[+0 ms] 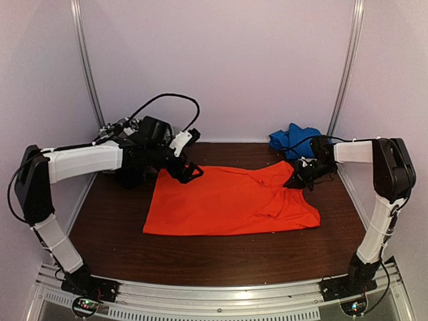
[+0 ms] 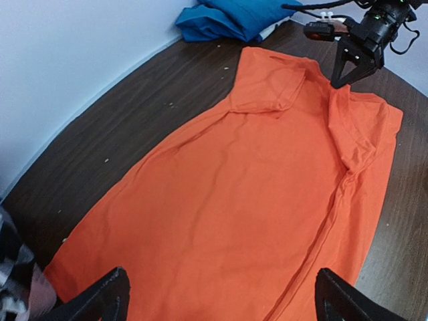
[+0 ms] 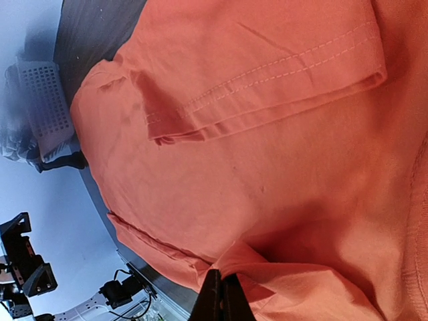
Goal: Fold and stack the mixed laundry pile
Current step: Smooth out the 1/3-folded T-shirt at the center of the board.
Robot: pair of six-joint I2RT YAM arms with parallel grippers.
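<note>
Shirt (image 1: 227, 200) laid flat, middle of table (image 1: 200, 261). Left claw (image 1: 192, 172) wide apart over far left edge. Right claw (image 1: 295, 182) pinched tight on Shirt's right end. Lift slow, carry straight across, match edges, then let go.

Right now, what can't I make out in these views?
Top view: the left arm covers the dark heap behind it; garments can't be told apart.
Left wrist: checked cloth cut off at the corner, blue cloth at the top edge.
Right wrist: basket blurred; the right claw shows only its tips on the shirt, at the bottom edge.
</note>
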